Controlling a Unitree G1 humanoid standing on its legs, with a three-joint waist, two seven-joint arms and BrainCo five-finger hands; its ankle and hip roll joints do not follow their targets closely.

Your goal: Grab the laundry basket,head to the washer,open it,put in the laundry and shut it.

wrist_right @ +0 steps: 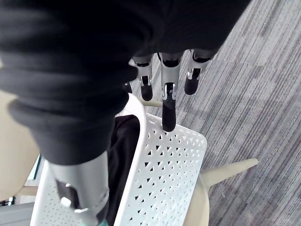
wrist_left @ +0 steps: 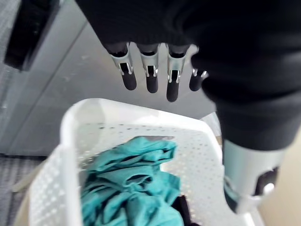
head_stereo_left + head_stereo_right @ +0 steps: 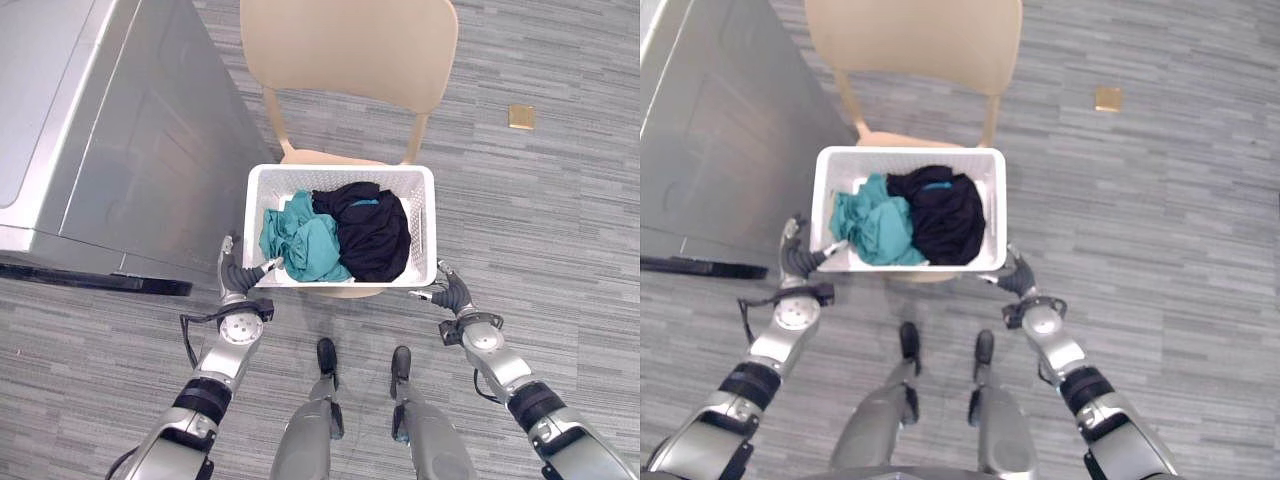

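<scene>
— Where do we find the laundry basket (image 3: 420, 215)?
— On the beige chair (image 3: 345, 50), beside the washer (image 3: 90, 130), teal and black clothes inside.
— Our hands?
— Left hand (image 3: 238, 272) and right hand (image 3: 450, 290) flank its near corners, fingers relaxed, grasping nothing.
— So we judge the grab pending: both must clasp the rim, then lift.

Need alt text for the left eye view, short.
A white basket holding teal cloth and black cloth sits on a beige chair, with the left hand and right hand at its near corners, fingers open. The washer stands to the left.
</scene>
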